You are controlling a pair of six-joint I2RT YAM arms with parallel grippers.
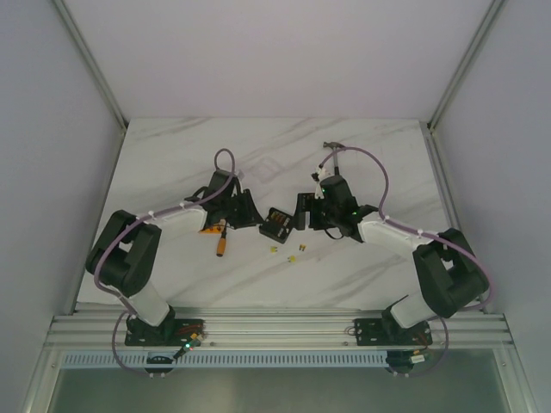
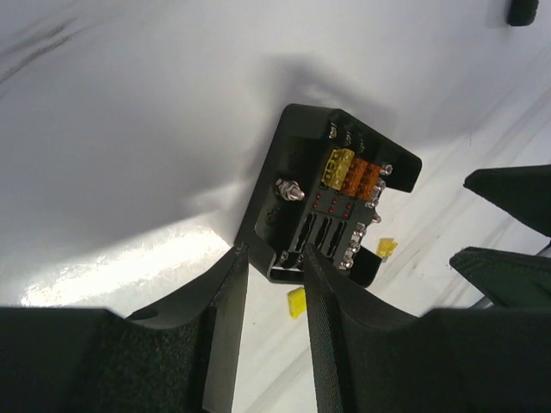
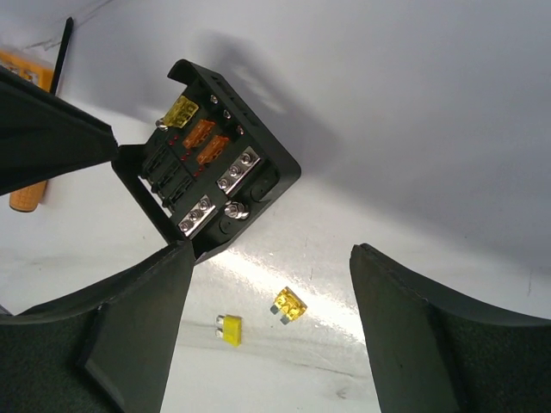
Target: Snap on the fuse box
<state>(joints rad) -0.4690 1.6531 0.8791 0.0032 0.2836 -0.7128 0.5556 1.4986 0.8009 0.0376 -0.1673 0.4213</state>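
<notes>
White marbled counter (image 1: pixel 172 155), centre of the overhead view: fuse box (image 1: pixel 277 224), uncovered, fuses showing. My left end effector (image 2: pixel 274 258) straddles its near rim, half-open; I cannot tell whether it grips. Right end effector (image 3: pixel 269 249) gapes empty beside it. Lid-fitting is pending, I judge: fetch, align, press.

The black fuse box (image 3: pixel 215 163) (yellow and orange fuses (image 3: pixel 200 131) exposed) stands tilted.

fuse box (image 2: pixel 331 185) corner behind left pincer (image 2: pixel 274 255), orange handle (image 3: pixel 26 196) part-hidden

Loose yellow fuses (image 3: pixel 230 329) lie on marble table (image 1: pixel 172 155)
</notes>
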